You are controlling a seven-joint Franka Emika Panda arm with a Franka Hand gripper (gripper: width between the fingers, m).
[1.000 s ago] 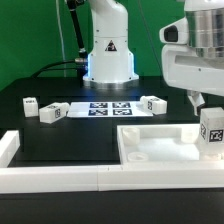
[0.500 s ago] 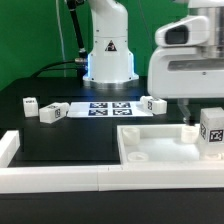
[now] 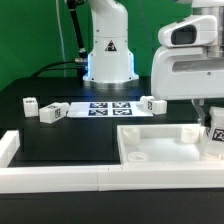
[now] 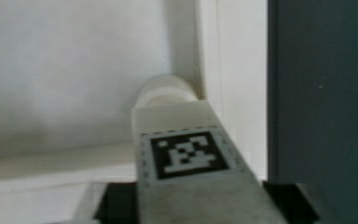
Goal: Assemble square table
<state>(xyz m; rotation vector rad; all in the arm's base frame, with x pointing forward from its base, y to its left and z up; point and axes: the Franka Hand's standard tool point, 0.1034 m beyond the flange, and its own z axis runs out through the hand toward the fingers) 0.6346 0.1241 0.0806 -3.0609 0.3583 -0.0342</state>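
- Leg (image 4: 190,150): small white plastic block with printed tags on several faces. Likely light, stiff and hard, not fragile, though its smooth sides may slip under a weak pinch.
- Hold: best taken across two opposite flat sides, high enough to leave the lower end free for a socket, with a tagged face uncovered.
- Gripper (image 4: 199,204): closed on the leg, dark fingers (image 4: 115,203) against its two flanks as far as the wrist view shows.
- Position: the leg sits straight between the fingers and runs away from the palm, its far end at the slab (image 3: 165,150) edge, beside the dark table (image 4: 327,100). I cannot tell whether it rests there or hangs just above.
- Three more legs (image 3: 52,113): well apart from the hand, by the marker board (image 3: 100,108).
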